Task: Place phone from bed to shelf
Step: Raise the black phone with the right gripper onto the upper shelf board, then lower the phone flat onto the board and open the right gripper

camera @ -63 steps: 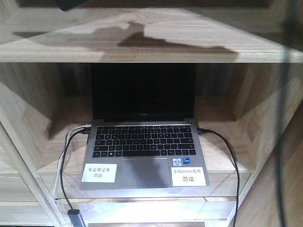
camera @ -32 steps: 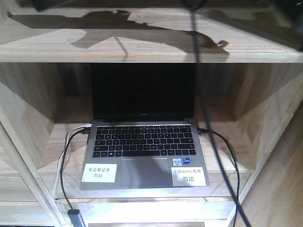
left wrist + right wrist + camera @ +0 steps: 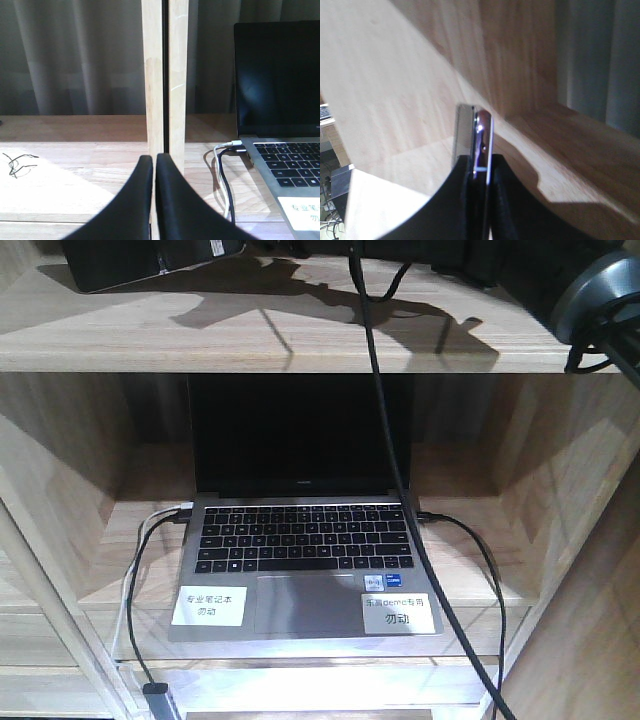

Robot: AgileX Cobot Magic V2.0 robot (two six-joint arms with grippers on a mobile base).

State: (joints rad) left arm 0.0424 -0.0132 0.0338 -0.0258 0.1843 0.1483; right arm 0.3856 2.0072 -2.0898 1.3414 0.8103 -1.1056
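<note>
Phone [image 3: 476, 142] pinched edge-on in right claw [image 3: 479, 172] above shelf [image 3: 395, 100] board.

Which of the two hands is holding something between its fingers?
The right hand: it pinches the thin phone edge-on. The left hand is closed on nothing.

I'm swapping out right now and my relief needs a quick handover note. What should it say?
Left hand: shut, empty, idle in front of a shelf post.
Right hand: shut on the phone, held edge-on above the shelf board.
In the front view the phone is over the top board, above the laptop.
Done: phone carried to the shelf.
Left: set it down, open, withdraw.
</note>
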